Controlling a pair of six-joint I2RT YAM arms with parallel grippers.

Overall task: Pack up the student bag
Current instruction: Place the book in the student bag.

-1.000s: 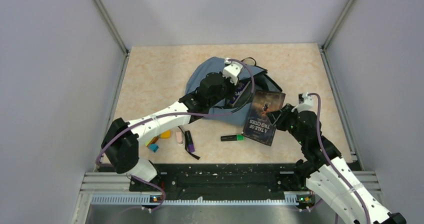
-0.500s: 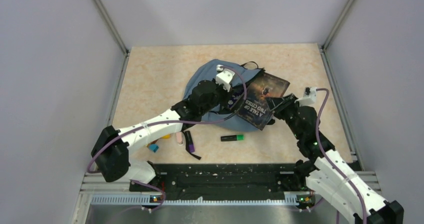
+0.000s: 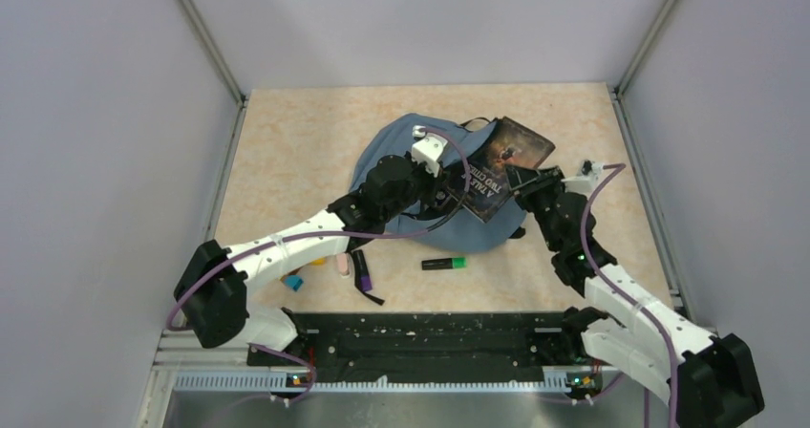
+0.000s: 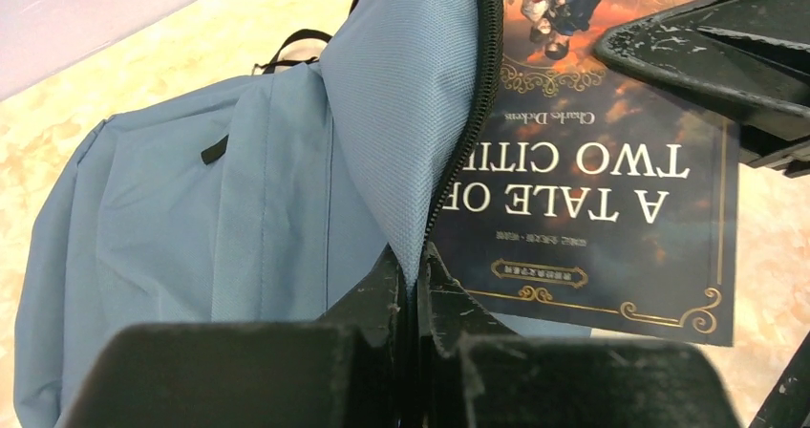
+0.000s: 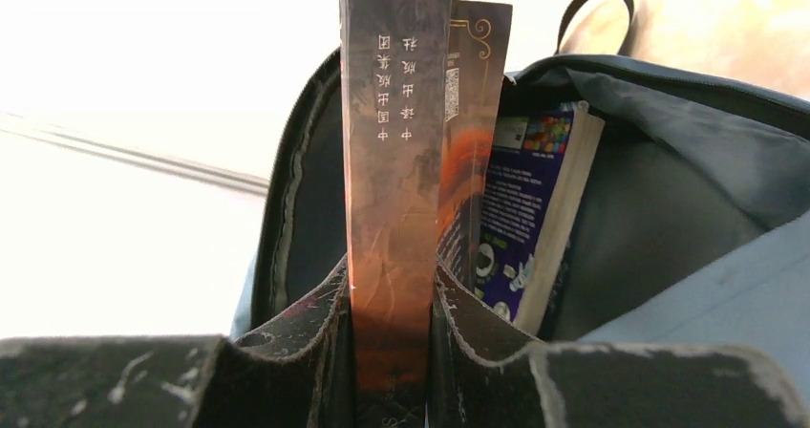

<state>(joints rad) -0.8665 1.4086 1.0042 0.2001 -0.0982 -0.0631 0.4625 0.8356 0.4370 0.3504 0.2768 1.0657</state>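
You swung the book [image 3: 511, 151] up and forward with your right gripper [image 5: 392, 304], away from its spot beside the student bag [image 3: 396, 141]. Its end went into the bag's open mouth. Your left gripper [image 4: 413, 285] pulled the bag's edge toward you and left a little.

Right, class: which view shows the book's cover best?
Left wrist: the book shows its cover large, title readable upside down. The top view shows it small at the bag; the right wrist shows it edge-on in the right gripper.
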